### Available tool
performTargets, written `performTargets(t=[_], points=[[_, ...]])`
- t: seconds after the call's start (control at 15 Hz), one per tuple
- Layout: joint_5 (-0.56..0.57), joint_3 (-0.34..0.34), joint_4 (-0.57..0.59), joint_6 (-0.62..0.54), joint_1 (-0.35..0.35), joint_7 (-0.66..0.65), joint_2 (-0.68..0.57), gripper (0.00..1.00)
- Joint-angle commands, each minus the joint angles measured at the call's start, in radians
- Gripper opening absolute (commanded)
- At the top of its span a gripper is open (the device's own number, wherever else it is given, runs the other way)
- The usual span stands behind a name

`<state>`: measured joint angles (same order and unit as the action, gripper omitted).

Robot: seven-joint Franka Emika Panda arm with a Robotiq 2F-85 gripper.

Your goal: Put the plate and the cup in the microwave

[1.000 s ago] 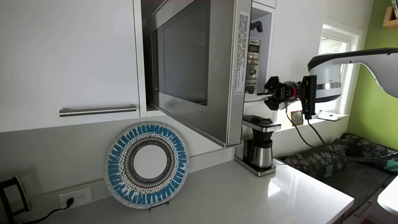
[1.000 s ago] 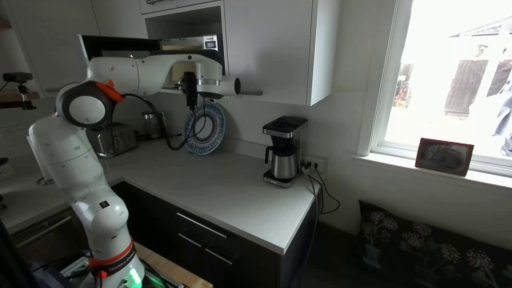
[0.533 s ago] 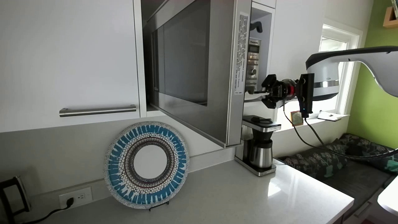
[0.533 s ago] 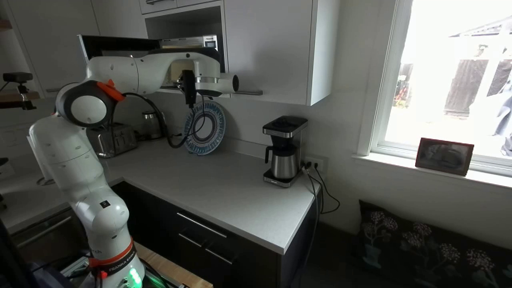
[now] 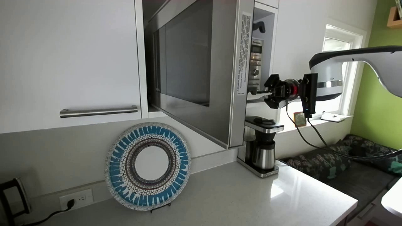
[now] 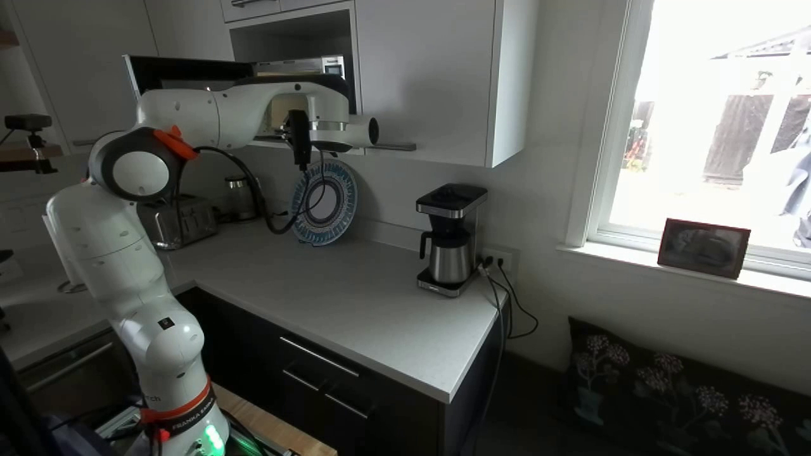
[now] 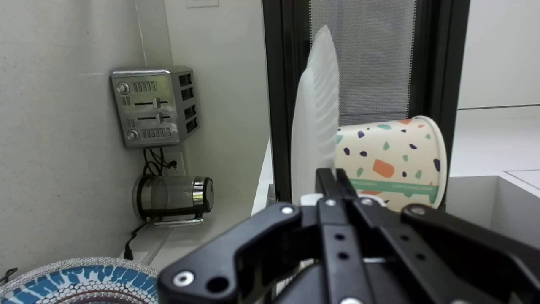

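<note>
In the wrist view, turned sideways, my gripper (image 7: 333,173) is shut on the rim of a white ribbed plate (image 7: 310,126). A pale paper cup (image 7: 392,158) with coloured spots stands upright on it. The gripper also shows in both exterior views (image 5: 263,93) (image 6: 285,131), in front of the microwave (image 5: 256,73). The steel-look microwave (image 6: 291,66) has its door (image 5: 188,56) open wide. The inner mesh of the door (image 7: 367,55) is behind plate and cup in the wrist view. The cup is hidden in both exterior views.
A blue-patterned plate (image 5: 152,163) stands on the counter (image 6: 355,304) against the wall. A coffee maker (image 6: 451,244) stands below the cabinets. A toaster (image 7: 154,105) and a kettle (image 7: 173,194) are further along. The door edge (image 5: 240,78) is close to my fingertips.
My gripper has moved slightly up and towards the microwave door, still holding the plate. It has hardly moved in the last half second.
</note>
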<state>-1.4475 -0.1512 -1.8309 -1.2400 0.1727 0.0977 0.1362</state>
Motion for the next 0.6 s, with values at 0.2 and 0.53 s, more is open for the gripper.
performTargets(t=[0.2,0.53], points=[[-0.036,-0.001,0.061,-0.028,-0.01,-0.022,-0.006,0.0],[-0.069,0.011,0.082,-0.101,-0.022,-0.043,-0.013,0.0]])
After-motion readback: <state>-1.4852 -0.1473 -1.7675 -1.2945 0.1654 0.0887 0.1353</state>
